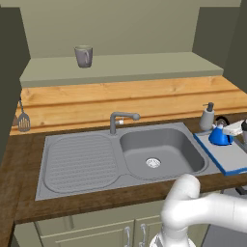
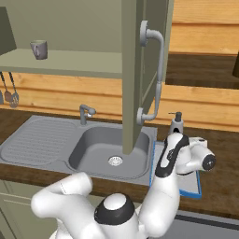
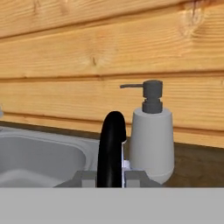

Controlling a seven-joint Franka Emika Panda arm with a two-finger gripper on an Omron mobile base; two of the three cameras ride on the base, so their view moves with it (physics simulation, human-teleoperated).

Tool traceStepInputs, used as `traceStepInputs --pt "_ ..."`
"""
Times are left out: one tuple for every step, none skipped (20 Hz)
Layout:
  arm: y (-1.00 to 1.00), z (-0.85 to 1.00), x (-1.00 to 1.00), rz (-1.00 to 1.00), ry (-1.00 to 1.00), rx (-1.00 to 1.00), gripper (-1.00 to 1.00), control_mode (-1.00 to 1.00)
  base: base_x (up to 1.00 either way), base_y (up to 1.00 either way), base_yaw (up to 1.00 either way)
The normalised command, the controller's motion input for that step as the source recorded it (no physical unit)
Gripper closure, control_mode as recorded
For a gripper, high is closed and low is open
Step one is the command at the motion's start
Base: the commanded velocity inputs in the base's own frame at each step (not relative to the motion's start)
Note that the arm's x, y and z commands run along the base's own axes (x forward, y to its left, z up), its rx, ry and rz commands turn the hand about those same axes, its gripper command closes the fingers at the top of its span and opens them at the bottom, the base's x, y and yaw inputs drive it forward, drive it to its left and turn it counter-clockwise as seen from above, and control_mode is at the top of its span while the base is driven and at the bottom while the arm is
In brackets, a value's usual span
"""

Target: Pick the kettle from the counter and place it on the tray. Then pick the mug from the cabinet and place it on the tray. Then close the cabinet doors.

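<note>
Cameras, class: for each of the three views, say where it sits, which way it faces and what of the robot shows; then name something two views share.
Left base view: behind the arm, left side, looking down over the sink; white arm lower right.
Right base view: behind, right side, past an open cabinet door; arm across the bottom, hand over the tray.
Hand view: on the hand, facing the wood wall; tool shut on the kettle handle.
Shared: the mug and the soap bottle.

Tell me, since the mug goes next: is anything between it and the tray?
Yes, the open cabinet door. The mug stands alone on the open cabinet shelf; below lie the sink and tray. The claw is shut on the kettle, which takes up the tray's back end beside the soap bottle.
</note>
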Motion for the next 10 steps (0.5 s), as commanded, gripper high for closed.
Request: traceStepInputs --pt "0.00 -0.37 -0.02 0.01 0.03 0.00 1.00 -1.00 0.00 0.00 0.00" --pt "0.00 -0.40 -0.09 0.01 0.05 0.00 1.00 -1.00 0.00 0.00 0.00" --pt "0.00 -0.41 -0.11 0.00 0.06 0.00 1.00 -1.00 0.00 0.00 0.00" --pt "0.00 -0.44 -0.16 0.00 0.07 0.00 1.00 -1.00 0.00 0.00 0.00" --pt "0.00 -0.40 -0.14 0.00 0.07 0.00 -1.00 -1.00 0.00 0.00 0.00" --pt "0.00 -0.28 -0.09 0.00 0.01 0.00 -1.00 -1.00 0.00 0.00 0.00" --pt "0.00 -0.19 -0.06 0.00 0.00 0.00 -1.00 -1.00 0.00 0.00 0.00" --pt "0.00 -0.10 -0.04 0.00 0.00 0.00 -1.00 -1.00 0.00 0.00 0.00" --pt "0.00 -0.01 -0.04 0.00 0.00 0.00 -1.00 -1.00 0.00 0.00 0.00" --pt "0.00 0.00 -0.09 0.00 0.00 0.00 -1.00 -1.00 0.00 0.00 0.00"
